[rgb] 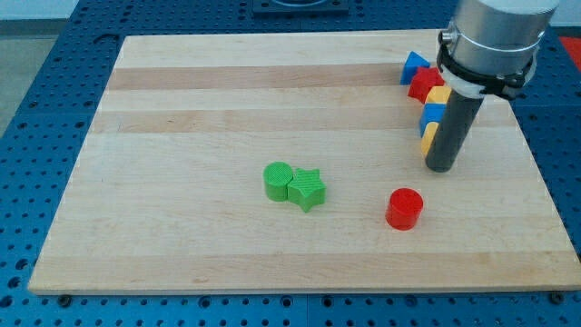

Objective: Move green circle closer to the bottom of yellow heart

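Observation:
The green circle (278, 179) lies near the board's middle, touching the green star (308, 190) on its right. Two yellow blocks show in a cluster at the view's upper right, one (440, 94) above the other (427, 136). Both are partly hidden by the rod, and I cannot tell which is the heart. My tip (439, 168) rests on the board just below that cluster, far to the right of the green circle and touching neither green block.
The cluster also holds a blue triangle (415, 65), a red block (424, 84) and a blue block (433, 114). A red cylinder (404, 208) stands below and left of my tip. The wooden board (182, 100) lies on a blue perforated table.

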Motion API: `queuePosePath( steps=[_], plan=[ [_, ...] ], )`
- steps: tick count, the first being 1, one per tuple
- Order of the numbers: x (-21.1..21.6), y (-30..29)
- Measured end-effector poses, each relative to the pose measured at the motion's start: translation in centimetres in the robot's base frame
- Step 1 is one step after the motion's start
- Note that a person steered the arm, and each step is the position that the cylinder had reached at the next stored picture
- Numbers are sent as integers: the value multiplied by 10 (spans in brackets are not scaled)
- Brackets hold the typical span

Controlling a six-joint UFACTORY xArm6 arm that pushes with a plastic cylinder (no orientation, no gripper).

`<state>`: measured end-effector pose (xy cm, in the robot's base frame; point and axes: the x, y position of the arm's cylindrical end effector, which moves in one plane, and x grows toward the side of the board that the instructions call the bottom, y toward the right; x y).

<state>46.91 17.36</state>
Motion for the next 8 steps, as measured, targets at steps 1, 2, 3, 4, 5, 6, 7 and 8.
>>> queuePosePath(
  steps=[1,2,3,4,5,6,7,8],
  plan=[
    [0,0],
    [0,-6],
    [-7,-46],
    [-28,-93],
    [-34,-149],
    [-28,-222],
    [-3,-253],
    [28,-253]
  ],
)
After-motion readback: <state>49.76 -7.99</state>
